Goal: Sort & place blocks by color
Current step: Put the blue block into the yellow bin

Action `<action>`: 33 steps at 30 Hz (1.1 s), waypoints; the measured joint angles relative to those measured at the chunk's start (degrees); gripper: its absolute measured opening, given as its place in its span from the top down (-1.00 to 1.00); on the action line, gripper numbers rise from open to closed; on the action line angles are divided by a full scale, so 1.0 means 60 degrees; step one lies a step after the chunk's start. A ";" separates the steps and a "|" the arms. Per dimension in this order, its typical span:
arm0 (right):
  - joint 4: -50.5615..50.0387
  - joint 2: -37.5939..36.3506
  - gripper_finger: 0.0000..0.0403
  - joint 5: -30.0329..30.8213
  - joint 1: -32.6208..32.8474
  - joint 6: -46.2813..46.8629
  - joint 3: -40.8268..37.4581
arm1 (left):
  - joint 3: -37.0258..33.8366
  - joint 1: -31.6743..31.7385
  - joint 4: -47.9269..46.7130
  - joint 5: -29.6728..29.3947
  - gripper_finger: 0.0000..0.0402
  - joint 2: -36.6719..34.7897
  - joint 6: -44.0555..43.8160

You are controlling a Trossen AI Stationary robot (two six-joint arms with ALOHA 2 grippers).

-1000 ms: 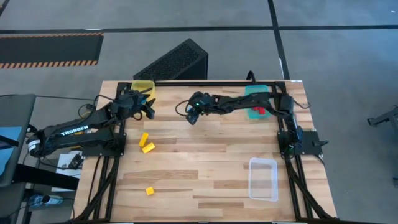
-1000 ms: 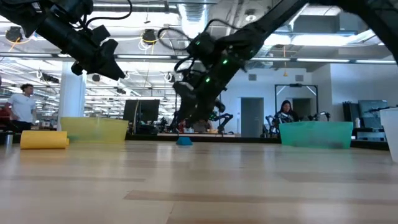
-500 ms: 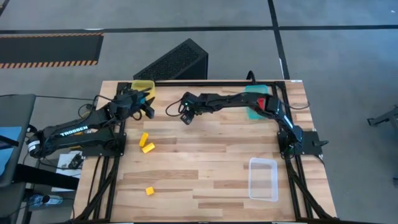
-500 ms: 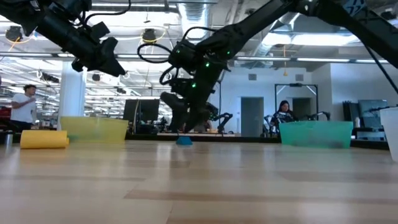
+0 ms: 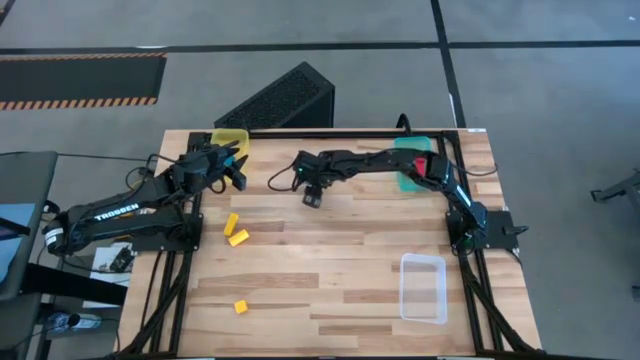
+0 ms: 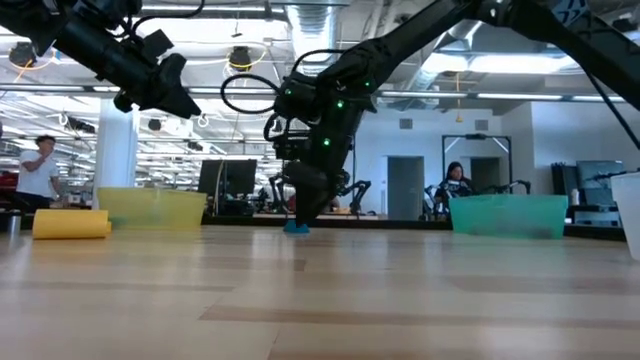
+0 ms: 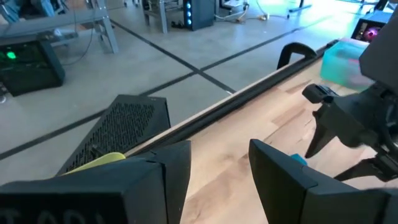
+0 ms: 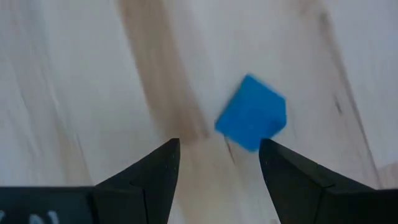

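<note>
A small blue block (image 8: 250, 121) lies flat on the wood, also seen as the blue block (image 6: 297, 228) in the low view. My right gripper (image 8: 217, 168) is open, points down and hovers just above it at the table's far middle (image 5: 313, 197), touching nothing. My left gripper (image 5: 237, 170) is open in the air beside the yellow bin (image 5: 229, 138). Three yellow blocks (image 5: 232, 222), (image 5: 238, 238), (image 5: 240, 306) lie on the left half. A red block (image 5: 418, 172) sits in the teal bin (image 5: 404, 158).
The clear bin (image 5: 423, 288) stands at the near right. The yellow bin (image 6: 155, 207) and the teal bin (image 6: 508, 215) stand along the far edge. A black perforated box (image 5: 280, 98) lies beyond the far edge. Bare wood fills the middle.
My right gripper swung toward the table's left, then came back a little toward the right and the near edge and dropped down close over the blue block. Its fingers stayed apart. The blocks have not moved.
</note>
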 joint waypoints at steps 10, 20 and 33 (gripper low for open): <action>-0.1327 -0.0048 0.13 -0.0247 -0.0120 -0.2940 -0.0011 | 0.0000 0.0000 -0.0013 0.0000 0.24 0.0000 0.0040; -0.0461 -0.0513 0.93 -0.3023 -0.1291 -0.1904 -0.0007 | 0.0000 0.0000 0.0261 0.0023 0.24 0.0135 0.0043; 0.2680 -0.4074 0.95 -0.3041 -0.0110 0.0104 -0.4535 | -0.0007 -0.0395 0.4207 0.1974 0.42 0.4532 0.0248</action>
